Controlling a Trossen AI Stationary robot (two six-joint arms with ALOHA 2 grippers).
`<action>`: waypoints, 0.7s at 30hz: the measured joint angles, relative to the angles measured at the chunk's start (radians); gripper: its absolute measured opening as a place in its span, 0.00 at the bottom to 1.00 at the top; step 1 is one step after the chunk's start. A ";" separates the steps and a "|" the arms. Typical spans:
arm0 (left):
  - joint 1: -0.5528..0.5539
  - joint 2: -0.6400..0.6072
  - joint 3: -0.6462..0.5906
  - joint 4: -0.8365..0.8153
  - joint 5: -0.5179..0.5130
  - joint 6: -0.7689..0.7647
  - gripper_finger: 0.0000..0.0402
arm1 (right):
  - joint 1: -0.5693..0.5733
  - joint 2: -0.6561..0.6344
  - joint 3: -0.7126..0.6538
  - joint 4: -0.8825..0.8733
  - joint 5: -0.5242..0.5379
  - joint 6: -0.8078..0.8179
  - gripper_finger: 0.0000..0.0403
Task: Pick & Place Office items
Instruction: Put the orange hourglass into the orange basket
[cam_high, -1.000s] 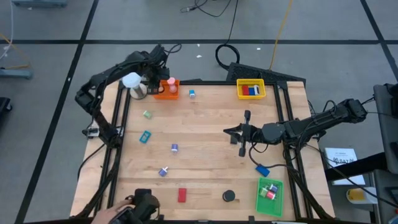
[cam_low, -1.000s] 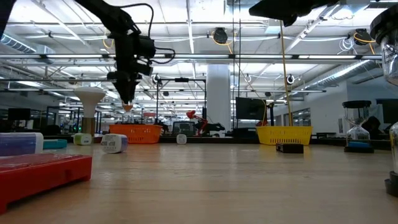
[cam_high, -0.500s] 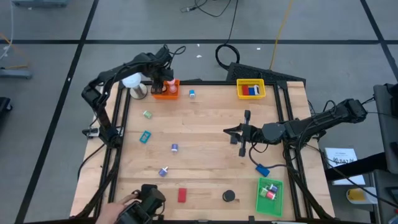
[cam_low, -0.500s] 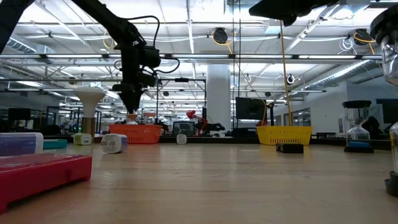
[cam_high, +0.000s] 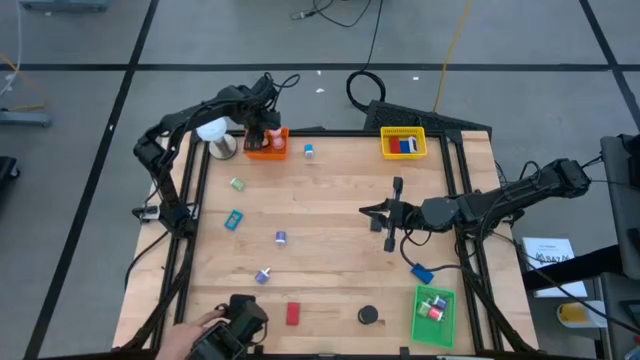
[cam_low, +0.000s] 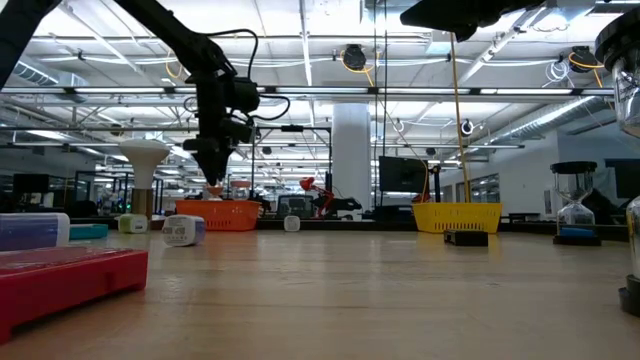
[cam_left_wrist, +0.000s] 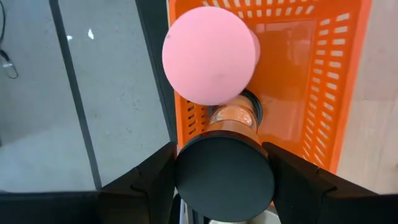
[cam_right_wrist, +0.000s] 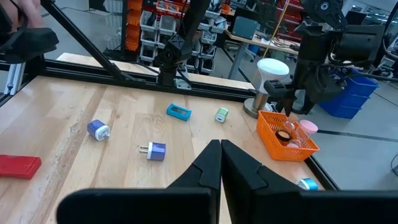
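The orange tray (cam_high: 268, 143) at the table's far left corner serves as landmark. The left gripper (cam_high: 255, 128) hangs right above it, and in the left wrist view its two dark fingers (cam_left_wrist: 149, 180) stand on either side of a black round disc (cam_left_wrist: 224, 175); whether they actually pinch it cannot be told, since the disc covers the fingertips. Beyond the disc a pink-capped, hourglass-like piece (cam_left_wrist: 211, 56) sits over the tray's mesh wall; its lower end is hidden. In the low view the gripper's tip is lost against the room's clutter.

Beside the tray, toward the table's edge, stands a white ball on a round base (cam_high: 213, 131). On the tray's other side lies a small blue bit (cam_high: 309, 151).

Well away from the tray, near mid-table, the right gripper (cam_high: 378, 213) hangs well above the table top with its fingers pressed together and nothing between them. A red block (cam_high: 293, 314) and a black disc (cam_high: 369, 315) lie at the near edge, far from the tray, where a person's hand (cam_high: 205, 322) is partly cut off by a dark object.
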 joint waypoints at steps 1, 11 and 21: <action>0.000 0.000 0.000 0.000 0.004 0.000 0.52 | 0.000 0.000 0.000 0.000 0.000 0.000 0.01; 0.005 0.000 -0.003 0.021 0.015 -0.001 0.52 | 0.000 0.000 0.000 0.000 0.000 0.000 0.01; 0.022 0.000 -0.028 0.021 0.004 -0.009 0.52 | 0.000 0.000 0.000 0.000 0.000 0.000 0.01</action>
